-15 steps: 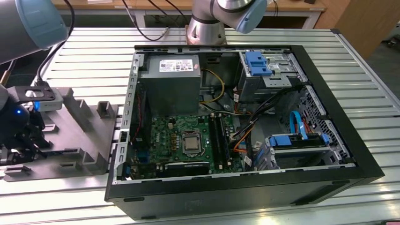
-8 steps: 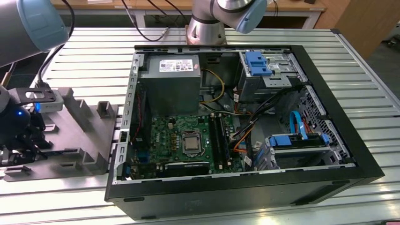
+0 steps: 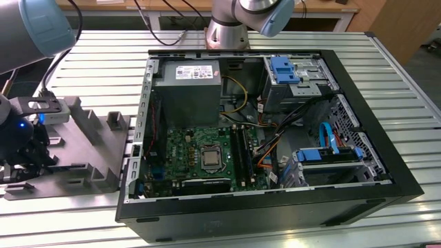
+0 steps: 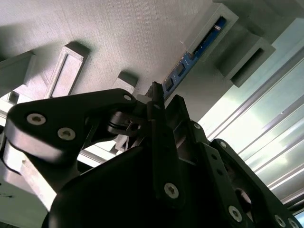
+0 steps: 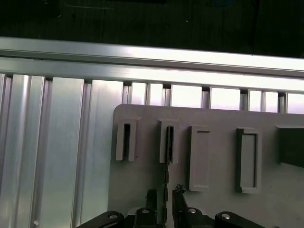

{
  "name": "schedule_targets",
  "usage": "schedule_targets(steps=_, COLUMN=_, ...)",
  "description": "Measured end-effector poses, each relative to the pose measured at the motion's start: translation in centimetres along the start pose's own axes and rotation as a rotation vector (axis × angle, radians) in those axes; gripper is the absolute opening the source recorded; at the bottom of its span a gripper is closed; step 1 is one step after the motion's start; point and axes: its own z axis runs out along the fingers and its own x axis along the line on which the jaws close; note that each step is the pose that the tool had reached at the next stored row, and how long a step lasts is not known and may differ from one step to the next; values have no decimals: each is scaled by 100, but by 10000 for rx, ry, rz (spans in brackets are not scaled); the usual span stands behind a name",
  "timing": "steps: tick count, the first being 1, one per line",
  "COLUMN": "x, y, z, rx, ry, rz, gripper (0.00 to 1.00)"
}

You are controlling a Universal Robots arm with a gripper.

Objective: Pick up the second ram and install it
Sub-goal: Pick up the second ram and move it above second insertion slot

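Right at the wrist, we see the gripper (image 5: 166,194) down over the grey holder (image 5: 142,180). Its two black fingers (image 5: 152,195) stand on either side of the second ram (image 5: 169,142). The jaws look released: a narrow gap shows on each side of the stick, so we judge them set astride it rather than clenched on it.

The ram stands on edge in one of the holder's narrow pockets, and part of its length runs out along the plate between the fingertips. In the second wrist view its blue board and small dark chips (image 4: 190,61) show in that same pocket. We think the upright stance serves a purpose, since it presents both flat faces to the fingers and keeps the contact edge out of the way. The neighbouring pockets (image 5: 125,141) stand empty.

Under the holder lies the ribbed aluminium table (image 5: 61,142). Farther off, toward the exterior view's right, the open computer case (image 3: 358,196) lies on its side with its panel off. That leaves the green motherboard (image 3: 186,150) facing up, with the dark memory slots (image 3: 241,147) reachable from above. The ram is well apart from them, not yet lifted.
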Motion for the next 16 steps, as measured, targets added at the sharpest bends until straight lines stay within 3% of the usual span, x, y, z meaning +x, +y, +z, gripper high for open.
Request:
schedule_targets(steps=10, x=-1, y=1, z=-25, rx=9, ry=-16, rz=0, gripper=27)
schedule_targets(steps=12, x=0, y=2, z=-16, rx=111, ry=-9, rz=-3, gripper=27)
schedule_targets(steps=16, x=-1, y=2, z=-16, rx=123, ry=-9, rz=-4, gripper=27)
